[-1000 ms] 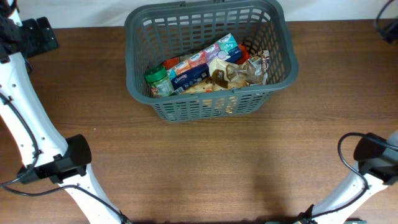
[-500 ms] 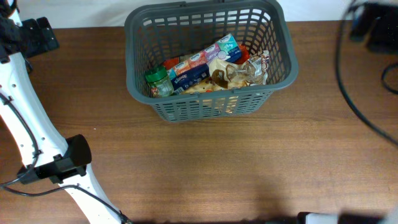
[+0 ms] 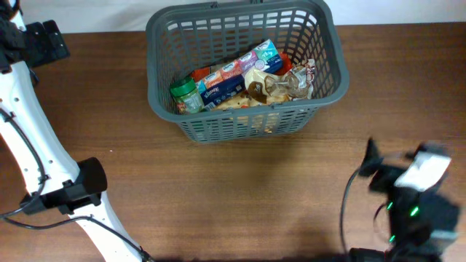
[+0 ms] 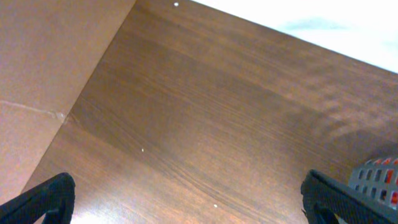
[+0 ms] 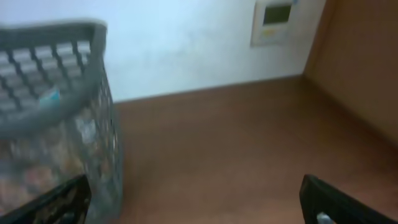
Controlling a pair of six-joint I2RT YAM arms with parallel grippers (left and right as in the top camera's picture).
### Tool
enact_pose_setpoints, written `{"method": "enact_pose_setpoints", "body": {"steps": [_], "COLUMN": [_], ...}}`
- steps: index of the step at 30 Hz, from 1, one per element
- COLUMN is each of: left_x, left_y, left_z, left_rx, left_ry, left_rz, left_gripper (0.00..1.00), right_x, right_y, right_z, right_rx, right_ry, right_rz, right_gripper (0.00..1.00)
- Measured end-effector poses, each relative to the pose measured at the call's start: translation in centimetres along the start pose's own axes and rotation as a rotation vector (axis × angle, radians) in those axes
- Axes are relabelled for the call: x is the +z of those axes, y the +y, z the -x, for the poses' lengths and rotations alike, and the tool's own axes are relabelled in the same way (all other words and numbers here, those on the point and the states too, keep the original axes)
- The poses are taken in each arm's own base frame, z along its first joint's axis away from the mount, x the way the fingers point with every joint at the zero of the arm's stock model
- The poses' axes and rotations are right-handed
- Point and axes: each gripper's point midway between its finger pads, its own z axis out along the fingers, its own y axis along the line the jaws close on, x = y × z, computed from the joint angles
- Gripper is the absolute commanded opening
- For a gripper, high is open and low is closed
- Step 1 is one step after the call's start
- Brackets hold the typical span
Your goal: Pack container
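Left gripper (image 4: pixel 196 200) and right gripper (image 5: pixel 198 204), both spread wide and empty, hang over the table (image 3: pixel 218 189), while the grey lattice container (image 3: pixel 244 122) at its far centre holds a green-lidded jar (image 3: pixel 185 95), tissue packs (image 3: pixel 222 81) and snack bags (image 3: pixel 285 84), so packing looks essentially finished.

Basket (image 3: pixel 240 125): matt grey plastic, slotted lattice walls.
Table (image 3: pixel 218 189): brown wood grain, smooth (faint sheen).
Packets (image 3: pixel 280 84), upper centre: glossy, crinkled wrappers.

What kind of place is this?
Likely a robot test lab: a white robot arm at a wooden table, a basket of groceries, and a white wall with a small panel.
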Motion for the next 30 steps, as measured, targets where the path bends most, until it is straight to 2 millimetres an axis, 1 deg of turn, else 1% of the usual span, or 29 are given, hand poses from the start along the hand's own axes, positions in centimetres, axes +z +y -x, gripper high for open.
{"method": "enact_pose_setpoints", "body": {"steps": [3, 5, 6, 8, 9, 10, 11, 12, 15, 30], "left_x": [0.0, 0.0, 0.0, 0.0, 0.0, 0.0, 0.0, 0.0, 0.0, 0.0], "left_y": [0.0, 0.0, 0.0, 0.0, 0.0, 0.0, 0.0, 0.0, 0.0, 0.0], "left_z": [0.0, 0.0, 0.0, 0.0, 0.0, 0.0, 0.0, 0.0, 0.0, 0.0], "left_rx": [0.000, 0.000, 0.000, 0.000, 0.000, 0.000, 0.000, 0.000, 0.000, 0.000], "left_ry": [0.000, 0.000, 0.000, 0.000, 0.000, 0.000, 0.000, 0.000, 0.000, 0.000], "left_rz": [0.000, 0.000, 0.000, 0.000, 0.000, 0.000, 0.000, 0.000, 0.000, 0.000], "left_gripper": [0.99, 0.99, 0.99, 0.99, 0.99, 0.99, 0.99, 0.99, 0.99, 0.99], "right_x": [-0.1, 0.4, 0.5, 1.1, 1.3, 1.7, 2.2, 2.3, 2.4, 2.4], "right_y": [-0.1, -0.2, -0.2, -0.2, -0.3, -0.3, -0.4, -0.4, -0.3, -0.3], "right_z": [-3.6, -6.4, -6.8, -8.8, -9.5, -10.8, -12.5, -12.7, -11.8, -12.0], "right_rx": [0.001, 0.000, 0.000, 0.001, 0.001, 0.001, -0.001, -0.001, 0.001, 0.001], "right_ry": [-0.003, 0.011, 0.016, 0.036, 0.047, 0.070, 0.103, 0.104, 0.067, 0.071], "right_rz": [0.005, 0.007, 0.007, 0.009, 0.009, 0.008, 0.006, 0.006, 0.011, 0.011], "right_gripper": [0.99, 0.99, 0.99, 0.99, 0.99, 0.99, 0.99, 0.99, 0.99, 0.99]}}
